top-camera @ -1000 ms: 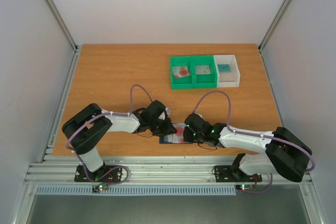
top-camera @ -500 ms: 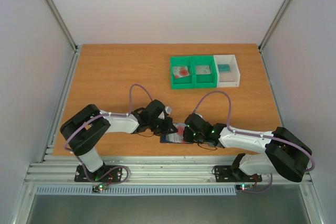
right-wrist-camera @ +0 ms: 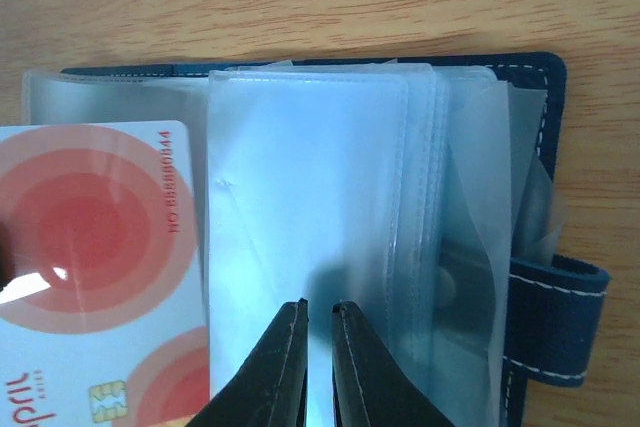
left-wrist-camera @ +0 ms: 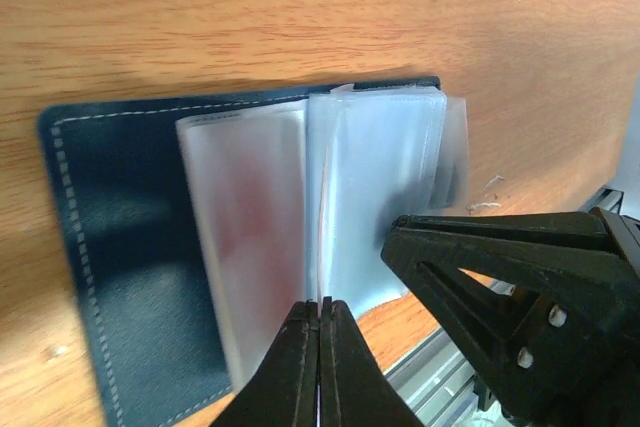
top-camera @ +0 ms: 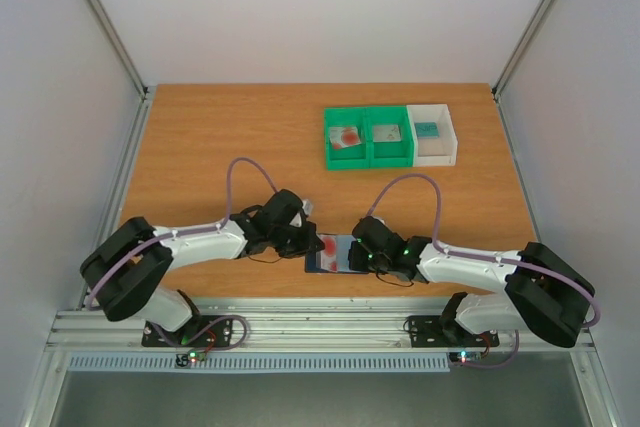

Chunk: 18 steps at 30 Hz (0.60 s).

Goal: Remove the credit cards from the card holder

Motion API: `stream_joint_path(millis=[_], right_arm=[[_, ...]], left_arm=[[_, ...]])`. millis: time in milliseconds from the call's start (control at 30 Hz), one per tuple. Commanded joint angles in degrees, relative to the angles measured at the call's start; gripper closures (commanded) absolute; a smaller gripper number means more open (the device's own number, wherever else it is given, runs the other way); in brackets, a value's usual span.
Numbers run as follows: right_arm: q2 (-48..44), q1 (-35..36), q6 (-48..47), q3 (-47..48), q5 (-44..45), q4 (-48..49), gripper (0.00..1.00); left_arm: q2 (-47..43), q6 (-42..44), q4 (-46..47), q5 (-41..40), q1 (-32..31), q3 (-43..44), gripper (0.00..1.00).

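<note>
The card holder [top-camera: 322, 265] lies open on the table near the front edge, between the two arms. Its navy cover [left-wrist-camera: 120, 237] and clear plastic sleeves [right-wrist-camera: 310, 207] show in both wrist views. A red and white credit card [right-wrist-camera: 90, 247] sticks out of the sleeves to the left. My left gripper [left-wrist-camera: 320, 303] is shut on that card's edge, so the left wrist view shows it only as a thin line; from above, the left gripper [top-camera: 306, 244] meets the red card [top-camera: 328, 244]. My right gripper [right-wrist-camera: 319, 307] has its jaws almost together, tips resting on a clear sleeve, and shows from above [top-camera: 353, 255].
Two joined green bins [top-camera: 368, 155] and a white bin [top-camera: 450, 137] stand at the back right, each with a card-like item inside. The table's front edge and metal rail [top-camera: 300, 299] run just in front of the card holder. The holder's strap tab [right-wrist-camera: 555, 327] points right.
My left gripper closed and the left arm drew back to the left, pulling the red card partly out of the sleeves. The right arm and the card holder stayed put.
</note>
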Motion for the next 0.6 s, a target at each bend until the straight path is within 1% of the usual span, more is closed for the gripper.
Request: stream_joint_path(millis=[0,100,200,400,567], right_arm=[[-2.04,0.37,-1.17,-0.26,0.14,0.42,0.91],[-5.64,0.33,-4.23,1.47,0.19,-2.50,0.90],[-10.77,0.33,-9.32,4.22,0.01,-6.79,0.89],[-20.71,0.24,-18.64,8.80,-6.72,-15.07,0.84],[-24.34,0.24,-24.11,15.54,-12.84,-24.71,0.78]], left_arm=[[-3.99,2.36,-6.23,-3.42,0.51,-0.35,1.00],[-6.59,3.78,-7.24,-2.66,0.59,-0.16,1.00],[-9.72,6.99,-7.73,-0.02,0.73,0.18,1.00],[-15.05,14.32,-12.00,9.64,0.69,2.82,1.00],[-20.18,18.65,-17.62,13.19,0.70,4.60,1.00]])
